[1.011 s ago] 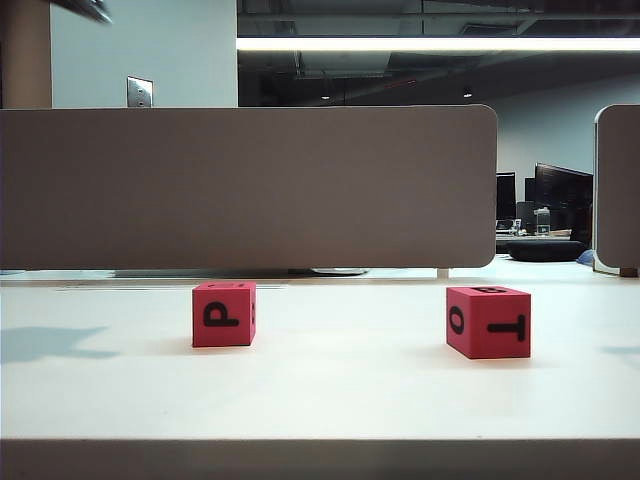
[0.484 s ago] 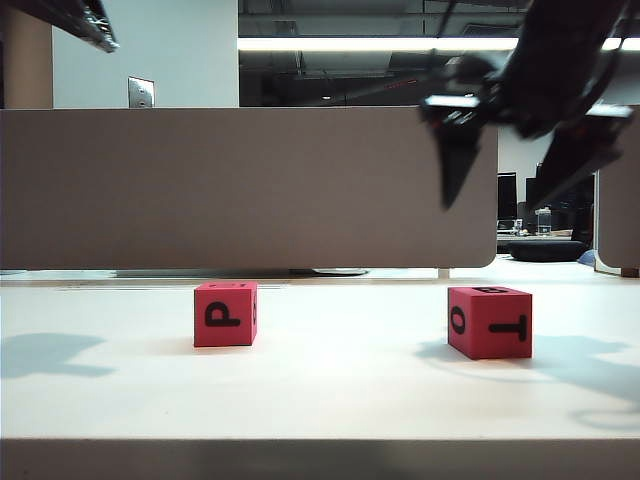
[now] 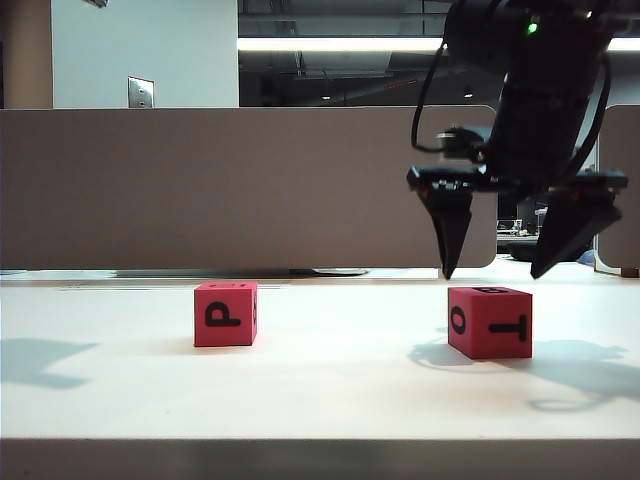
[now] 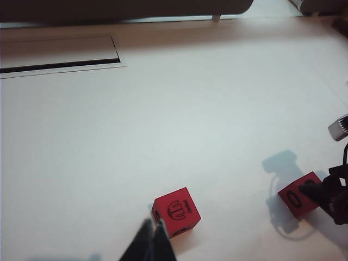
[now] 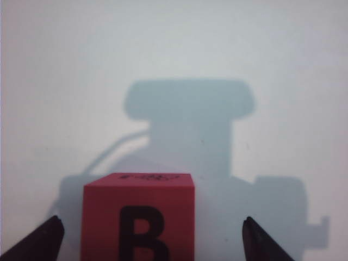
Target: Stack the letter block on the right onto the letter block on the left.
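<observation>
While the right letter block [image 3: 489,321] sits flat on the desk [image 3: 340,390] toward its right edge, you have the right pincer [image 3: 497,260] hanging just above it, jaws spread wider than the cube and empty. In the right wrist view the block [image 5: 138,216] lies between the two fingertips [image 5: 42,237], a little nearer one of them, its B face up. It looks like a light cube, probably foam or painted wood, with flat, matte sides that should take a squeeze without slipping. Take hold across two opposite vertical faces, about halfway up, so it stays level for stacking. The left letter block [image 3: 225,313], showing a P, stands well apart toward the desk's left side, its top bare. Your left pincer [image 4: 153,243] is out of the exterior view; its wrist camera shows the tips pressed together, holding nothing, above that left block [image 4: 175,211].
</observation>
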Controlling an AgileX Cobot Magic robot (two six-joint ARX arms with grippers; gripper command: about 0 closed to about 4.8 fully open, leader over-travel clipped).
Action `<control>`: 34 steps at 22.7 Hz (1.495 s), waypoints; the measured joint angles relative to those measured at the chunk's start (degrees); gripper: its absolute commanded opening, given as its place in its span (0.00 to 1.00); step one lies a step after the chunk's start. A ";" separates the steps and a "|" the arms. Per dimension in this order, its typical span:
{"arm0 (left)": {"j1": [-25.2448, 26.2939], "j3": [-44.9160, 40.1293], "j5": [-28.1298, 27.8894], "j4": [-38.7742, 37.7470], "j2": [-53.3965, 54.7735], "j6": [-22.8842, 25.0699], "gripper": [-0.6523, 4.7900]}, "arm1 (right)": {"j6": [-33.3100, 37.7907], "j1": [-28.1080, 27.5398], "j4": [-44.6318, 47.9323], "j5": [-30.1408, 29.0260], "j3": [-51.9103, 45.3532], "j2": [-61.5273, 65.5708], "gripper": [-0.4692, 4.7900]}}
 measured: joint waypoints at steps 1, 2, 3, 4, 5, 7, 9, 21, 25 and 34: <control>0.00 0.11 0.00 -0.09 0.00 0.00 0.11 | 0.00 0.02 -0.15 -0.13 -0.02 0.42 1.00; 0.00 0.26 0.02 -0.11 0.02 0.00 0.11 | 0.00 0.02 -0.50 -0.55 0.00 0.85 1.00; 0.00 0.31 0.02 -0.07 0.02 0.00 0.11 | 0.00 0.02 -0.72 -0.87 -0.02 1.11 1.00; -0.02 0.37 0.07 -0.11 0.02 0.00 0.11 | 0.00 0.02 -1.01 -1.03 0.00 1.53 1.00; -0.02 0.39 0.07 -0.09 0.02 0.00 0.11 | 0.00 0.02 -1.22 -1.11 -0.04 1.70 1.00; 0.00 0.39 0.04 -0.13 0.02 0.00 0.11 | 0.00 0.02 -1.57 -1.38 -0.02 2.25 1.00; 0.00 0.39 0.04 -0.15 0.02 0.00 0.11 | 0.00 0.02 -1.64 -1.88 -0.07 2.47 1.00; -0.02 0.59 -2.47 0.46 -0.70 1.40 0.11 | 0.00 0.00 -1.90 -2.38 -0.02 4.79 0.57; 0.00 0.63 -2.54 0.42 -0.74 1.46 0.11 | -0.02 0.00 -3.34 -3.78 3.13 4.81 0.57; 0.00 4.35 -5.44 -1.05 -1.03 1.51 0.11 | -0.02 4.26 -4.52 -9.44 25.99 7.08 0.61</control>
